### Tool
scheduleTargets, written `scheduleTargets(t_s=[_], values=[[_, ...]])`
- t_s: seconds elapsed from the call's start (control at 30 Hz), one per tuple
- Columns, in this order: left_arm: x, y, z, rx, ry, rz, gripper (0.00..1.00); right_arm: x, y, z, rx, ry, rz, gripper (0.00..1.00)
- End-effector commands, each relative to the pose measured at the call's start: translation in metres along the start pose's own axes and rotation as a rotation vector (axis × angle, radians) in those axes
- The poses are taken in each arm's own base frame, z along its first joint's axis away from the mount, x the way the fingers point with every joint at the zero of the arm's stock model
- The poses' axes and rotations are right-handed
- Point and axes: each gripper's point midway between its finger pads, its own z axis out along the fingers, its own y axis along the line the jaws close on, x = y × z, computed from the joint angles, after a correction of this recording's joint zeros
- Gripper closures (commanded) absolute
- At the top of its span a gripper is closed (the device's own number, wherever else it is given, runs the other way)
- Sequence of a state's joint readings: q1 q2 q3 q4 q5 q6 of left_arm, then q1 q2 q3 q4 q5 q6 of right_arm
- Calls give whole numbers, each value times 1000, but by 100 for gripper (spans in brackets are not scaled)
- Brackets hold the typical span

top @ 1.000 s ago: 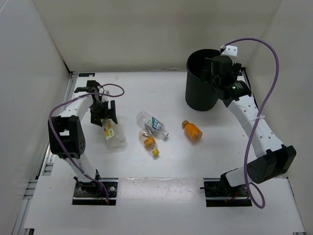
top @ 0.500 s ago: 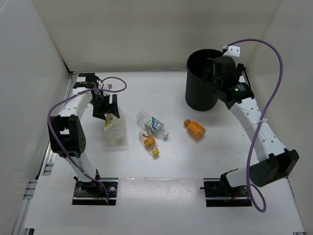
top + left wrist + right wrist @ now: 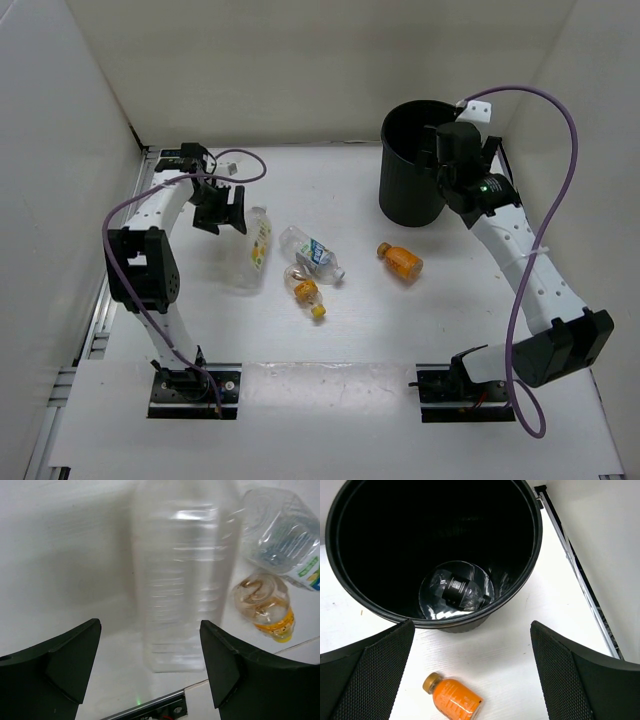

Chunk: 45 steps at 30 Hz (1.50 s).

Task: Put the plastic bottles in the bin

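Observation:
Four bottles lie on the white table. The clear bottle with the white-green-orange label (image 3: 256, 247) lies just in front of my left gripper (image 3: 224, 211). In the left wrist view this bottle (image 3: 182, 570) has its end between the wide-open fingers of that gripper (image 3: 150, 680). The blue-white label bottle (image 3: 312, 254) and the small yellow-cap bottle (image 3: 305, 292) lie mid-table. The small orange bottle (image 3: 400, 262) lies below the black bin (image 3: 405, 190). My right gripper (image 3: 447, 158) is open and empty beside the bin's right rim; its view shows the bin (image 3: 350, 587) and the orange bottle (image 3: 452, 697).
A clear bottle with a dark cap (image 3: 462, 590) lies on the bin's floor. White walls close in the left, back and right. A metal rail (image 3: 580, 580) runs along the table's right edge. The blue-white bottle (image 3: 285, 535) and yellow-cap bottle (image 3: 265, 605) lie right of the left gripper.
My left gripper has moved toward the back and turned. The labelled bottle has swung up and to the right. The orange bottle has rolled slightly right. My right gripper has shifted slightly.

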<state>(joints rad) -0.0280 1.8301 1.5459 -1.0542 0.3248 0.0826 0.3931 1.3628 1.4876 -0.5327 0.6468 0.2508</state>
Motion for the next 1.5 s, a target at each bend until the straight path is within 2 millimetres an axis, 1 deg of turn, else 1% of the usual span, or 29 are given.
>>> scheduleTargets(t_s=[0.0,0.03,0.07,0.1,0.13,0.3,0.33,0.37,0.43,0.47,0.53,0.57,0.6,0.63,0.67,0.7,0.73,0.8,0.83,0.87,0.93,0.97,1.0,1.03,1.07,1.1,1.27,1.4,1.47], values=[[3,3,-4,-44,8,53,35,-9,-9,-10,14,-37,0,1],[3,-4,-5,-54,7,79,20,-12,-10,-13,13,-44,5,1],[5,-6,-5,-62,9,88,0,-7,-10,-11,15,-36,-1,1],[7,-5,-2,-75,14,96,0,-7,-10,-11,15,-36,-1,1],[2,-8,-5,-87,-9,101,0,-4,-10,-10,16,-28,-6,1],[16,-17,9,-65,42,119,0,-2,-10,-12,7,-26,3,1],[18,-24,15,-39,58,113,0,-2,-10,-12,7,-26,3,1],[19,-25,13,-39,62,101,0,-1,-11,-13,7,-26,3,1],[17,-31,15,-21,64,97,0,1,-13,-15,8,-25,2,1],[13,-35,13,-8,51,100,0,3,-13,-15,10,-18,-3,1],[2,-49,8,0,13,114,0,9,-16,-15,21,-11,-9,1],[2,-49,9,-15,15,124,0,9,-16,-15,21,-11,-9,1],[-1,-56,8,-26,8,137,0,6,-18,-18,19,-20,-3,1],[-1,-56,13,-41,19,137,0,12,-19,-17,22,-5,-13,1],[0,-53,17,-73,30,144,0,12,-19,-17,22,-5,-13,1],[3,-57,23,-82,45,151,0,12,-18,-17,22,-5,-4,1],[5,-54,29,-93,62,130,0,11,-22,-20,31,-7,-4,1],[8,-59,34,-109,75,125,0,15,-22,-19,33,0,-9,1],[7,-57,34,-122,74,125,0,14,-23,-22,33,0,0,1],[6,-60,35,-132,64,127,0,18,-25,-20,44,6,-6,1],[3,-61,37,-151,51,132,0,16,-26,-23,42,-2,0,1],[3,-62,37,-160,52,141,0,19,-29,-22,54,3,-6,1],[1,-60,37,-179,39,131,0,19,-29,-22,54,3,-6,1],[2,-60,41,-192,50,141,0,24,-29,-21,57,13,-13,1],[5,-60,47,-210,64,152,0,24,-31,-23,57,13,-13,1],[4,-55,45,-244,59,144,0,24,-31,-23,57,13,-13,1],[21,-41,64,-304,141,147,0,27,-32,-22,68,18,-10,1],[32,-42,74,-272,186,153,0,27,-32,-22,68,18,-10,1],[31,-41,77,-272,184,154,0,31,-32,-21,70,25,-15,1]])
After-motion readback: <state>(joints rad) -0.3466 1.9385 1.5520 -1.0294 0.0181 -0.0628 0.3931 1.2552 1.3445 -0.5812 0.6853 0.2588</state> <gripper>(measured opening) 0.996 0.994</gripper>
